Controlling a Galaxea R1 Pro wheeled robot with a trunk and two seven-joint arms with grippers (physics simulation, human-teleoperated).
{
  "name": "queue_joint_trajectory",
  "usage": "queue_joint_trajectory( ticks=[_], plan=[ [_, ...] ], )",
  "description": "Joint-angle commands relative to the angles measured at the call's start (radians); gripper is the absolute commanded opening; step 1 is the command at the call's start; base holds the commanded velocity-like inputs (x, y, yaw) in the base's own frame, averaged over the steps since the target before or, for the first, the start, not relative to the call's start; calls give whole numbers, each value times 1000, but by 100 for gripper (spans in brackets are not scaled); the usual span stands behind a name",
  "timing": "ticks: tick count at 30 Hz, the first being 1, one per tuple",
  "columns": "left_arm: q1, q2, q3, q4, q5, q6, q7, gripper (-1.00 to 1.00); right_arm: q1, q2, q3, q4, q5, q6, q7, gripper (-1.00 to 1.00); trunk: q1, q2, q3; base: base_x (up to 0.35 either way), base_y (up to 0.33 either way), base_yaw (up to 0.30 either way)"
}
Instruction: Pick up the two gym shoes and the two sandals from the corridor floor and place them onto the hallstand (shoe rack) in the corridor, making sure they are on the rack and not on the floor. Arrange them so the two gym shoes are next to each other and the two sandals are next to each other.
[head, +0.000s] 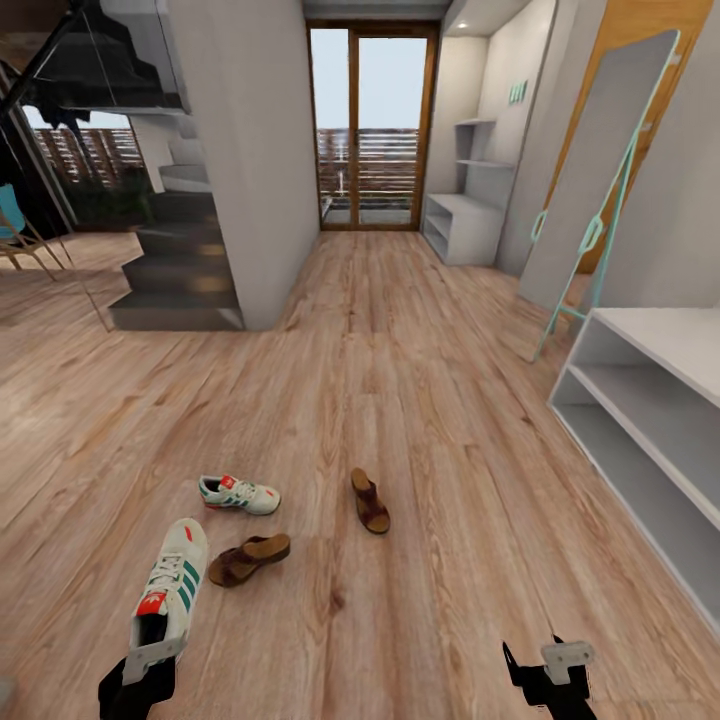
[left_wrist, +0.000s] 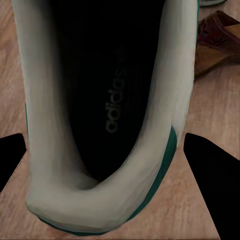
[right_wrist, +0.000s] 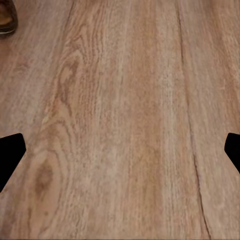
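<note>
Nearest us, the left gripper (head: 140, 668) sits at the heel of one gym shoe (head: 172, 590). In the left wrist view its two fingertips stand on either side of the heel collar (left_wrist: 107, 200), spread wider than the shoe; we cannot tell whether the pads touch it or whether the shoe is off the corridor floor (head: 400, 400). We judge the heel approach is chosen because the open collar gives a rim to pinch.

The right gripper (head: 560, 668) holds nothing, fingers apart, over bare planks (right_wrist: 120, 120); a sliver of a sandal (right_wrist: 6, 17) shows at the edge of its wrist view. We take it to be idling until a shoe is assigned to it.

Just beyond the held shoe lies the first sandal (head: 248, 559), sole down, close to that shoe's toe. The second gym shoe (head: 238, 494) lies a little farther out, also upright. The second sandal (head: 369, 500) rests sole down, apart from the others towards the middle of the corridor.

The hallstand (head: 650, 400) stands along the right wall, shelves open and bare as far as we see. All four items remain off the rack, so the task is at its first pick.
</note>
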Motion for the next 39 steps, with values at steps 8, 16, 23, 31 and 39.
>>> queue_joint_trajectory(
  ticks=[8,16,23,31,39],
  plan=[
    [-1,-1,6,1,-10,-4,1,-100,0,-1,5,0,0,-3,-1,100,0,0,-1,26,0,278],
    [-1,-1,6,1,-10,-4,1,-100,0,0,5,0,0,-3,-1,100,0,0,-1,302,0,278],
    [-1,-1,6,1,-10,-4,1,-100,0,1,6,0,1,-3,-1,100,0,0,-4,323,-66,278],
    [-1,-1,6,1,-10,-4,1,-100,0,1,5,0,1,-3,-1,100,0,0,-7,278,-159,278],
    [-1,-1,6,-1,-10,-4,1,-100,0,1,6,0,1,-3,-1,100,0,0,-10,65,-32,278]
  ],
)
